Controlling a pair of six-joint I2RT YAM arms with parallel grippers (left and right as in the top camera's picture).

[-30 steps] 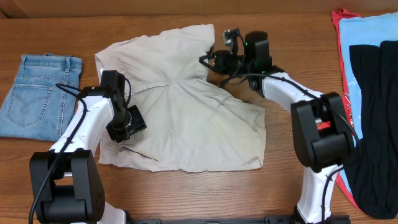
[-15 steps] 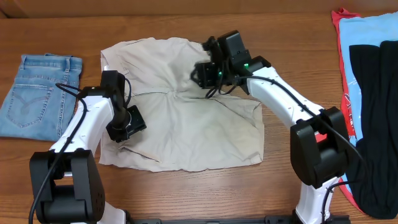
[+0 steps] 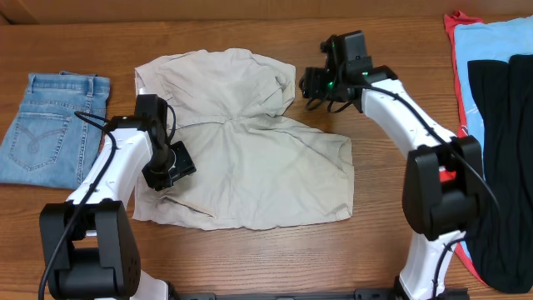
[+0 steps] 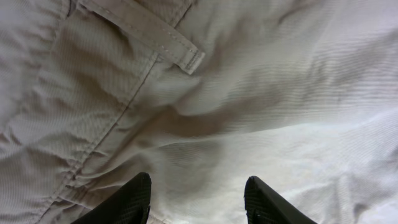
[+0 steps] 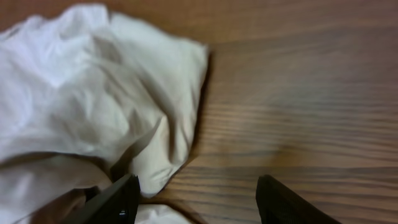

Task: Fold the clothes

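Overhead view: beige shorts (image 3: 250, 162) lie spread and rumpled in the middle of a wooden table (image 3: 275, 258), with the upper right part bunched into a loose fold. Blue jeans (image 3: 50, 125) lie well apart at the left edge. The left arm bends in from the near edge and its left gripper (image 3: 171, 165) points down onto the left side of the shorts. The right arm reaches long across the far side, with the right gripper (image 3: 315, 83) just beside the bunched corner and off the cloth.

Left wrist view: the two black fingers stand apart with nothing clamped, and creased cloth fills the space below them. A stitched tab (image 4: 180, 55) and a seam run across the upper left.

Right wrist view: the fingers are spread wide over bare wood and hold nothing. The crumpled edge of the shorts sits to the left.

The cloth looks light, soft and limp, so it will likely sag and wrinkle when lifted. A seamed edge or corner, such as the hem or waistband, seems the firmest place to pinch.
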